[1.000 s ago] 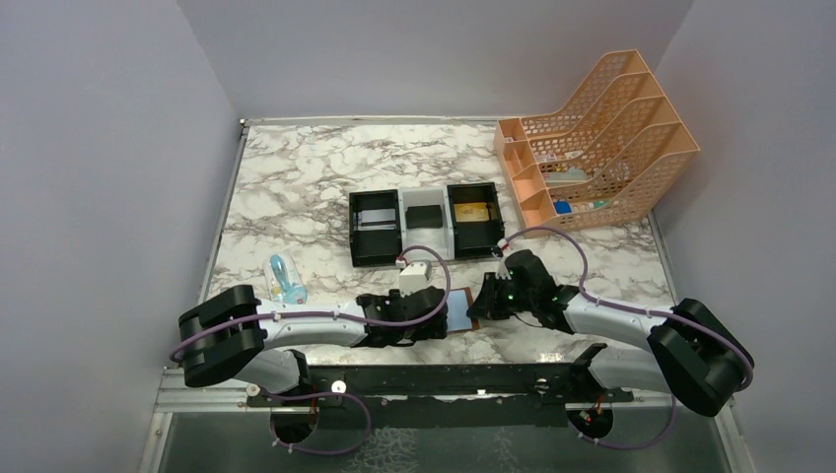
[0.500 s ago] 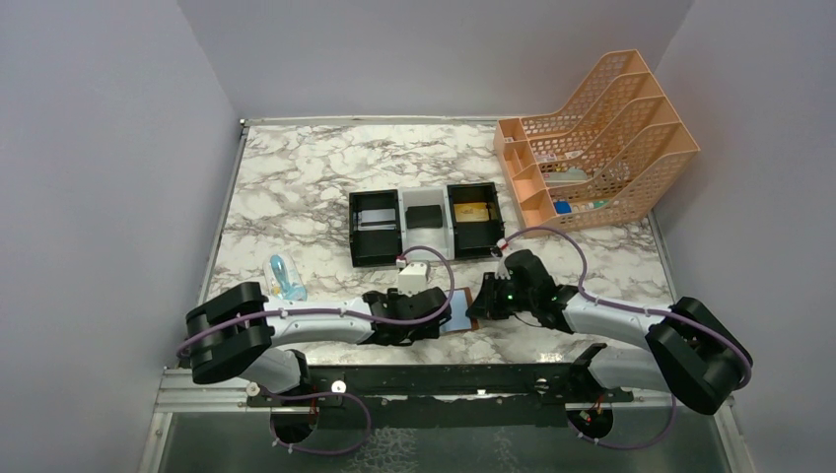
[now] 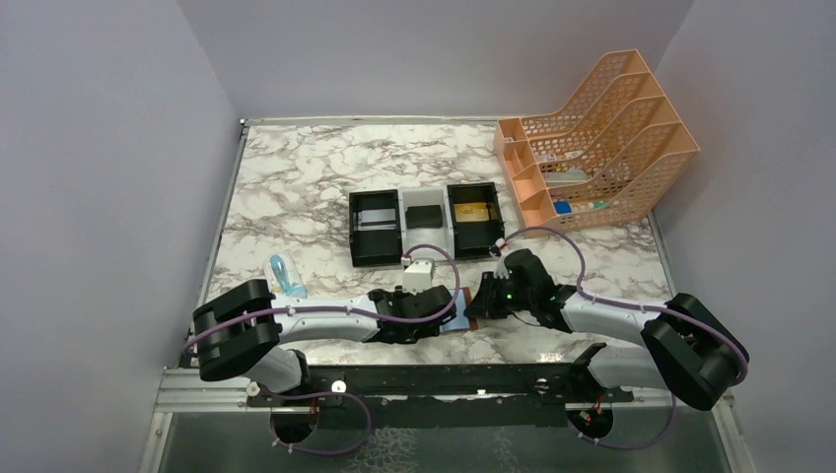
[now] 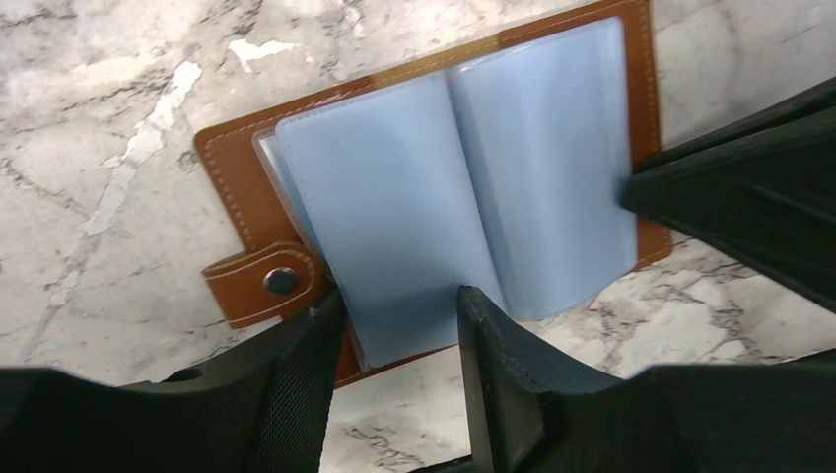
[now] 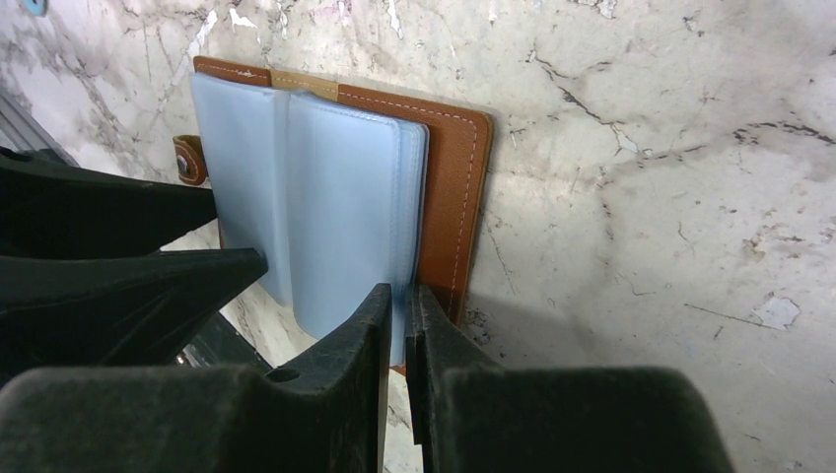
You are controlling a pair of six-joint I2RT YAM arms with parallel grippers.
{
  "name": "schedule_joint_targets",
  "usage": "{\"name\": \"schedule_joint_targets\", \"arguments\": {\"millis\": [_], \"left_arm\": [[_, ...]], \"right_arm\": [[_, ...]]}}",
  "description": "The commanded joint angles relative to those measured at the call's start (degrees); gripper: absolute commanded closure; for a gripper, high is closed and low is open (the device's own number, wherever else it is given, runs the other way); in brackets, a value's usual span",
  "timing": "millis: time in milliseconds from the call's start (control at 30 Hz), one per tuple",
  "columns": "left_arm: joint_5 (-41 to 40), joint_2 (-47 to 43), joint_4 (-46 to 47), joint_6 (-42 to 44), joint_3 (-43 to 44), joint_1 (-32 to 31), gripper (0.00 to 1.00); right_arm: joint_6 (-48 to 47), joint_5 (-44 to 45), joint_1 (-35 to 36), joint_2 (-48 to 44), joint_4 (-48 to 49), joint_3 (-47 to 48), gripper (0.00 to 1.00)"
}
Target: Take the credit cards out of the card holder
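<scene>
The top camera looks steeply down from behind over the whole table, while both wrist cameras sit close above the open card holder, seemingly viewing it from opposite ends.

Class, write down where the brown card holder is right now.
The card holder lies open on the marble table near its front edge, between the left gripper and the right gripper, nearer the arms than the black-and-white tray.
</scene>
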Motion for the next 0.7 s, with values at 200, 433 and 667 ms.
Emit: {"name": "schedule_joint_targets", "arguments": {"millis": [200,433,667], "left_arm": [[-0.96,-4.8,13.64,-1.93,-5.1,-0.59,0.53],[-0.25,-1.92,12.63,-3.25,-6.28,-0.57,0.57],[-1.18,-1.9,7.7,-3.52,-4.75,-0.63,0.64]], "right_arm": [[-0.77,0.07,0.27,1.94,-0.73,-2.06,0.88],[-0.86,-0.01,0.23,1.78,-0.95,-1.62,0.88],[-1.93,3.29,0.26,-1.02,-5.42,0.09,0.88]]}}
